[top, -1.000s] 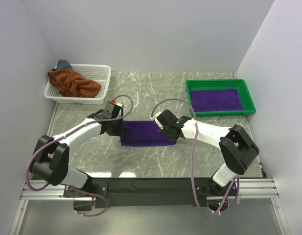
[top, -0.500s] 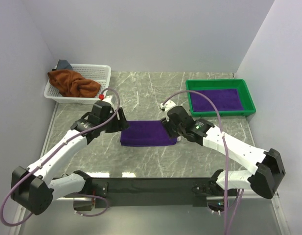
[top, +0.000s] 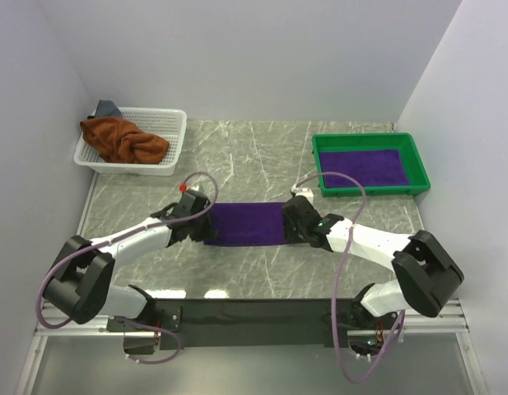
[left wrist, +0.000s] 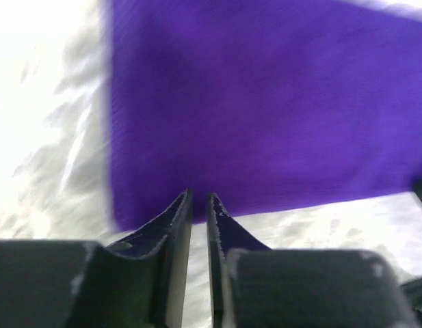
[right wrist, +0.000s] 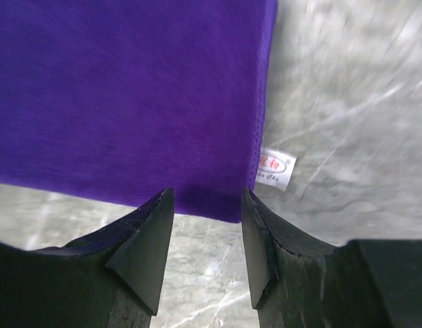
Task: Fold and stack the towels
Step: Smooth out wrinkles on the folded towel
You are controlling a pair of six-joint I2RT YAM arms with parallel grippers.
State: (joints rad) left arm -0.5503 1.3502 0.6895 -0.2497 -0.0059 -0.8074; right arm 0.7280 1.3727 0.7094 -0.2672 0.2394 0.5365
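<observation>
Marble table [top: 254, 148]: purple towel [top: 245, 224] flat at centre; left gripper [left wrist: 199, 197] nearly closed at near-left corner, can't tell if it has cloth; right gripper [right wrist: 208, 193] open, straddling near-right corner. Risk: one-sided pinch drags towel skew, fold goes crooked.

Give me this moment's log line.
purple towel: lying flat | left gripper: nearly closed at its near-left corner, grip unclear | right gripper: open at near-right corner | green tray: second purple towel | basket: rust towel
</observation>
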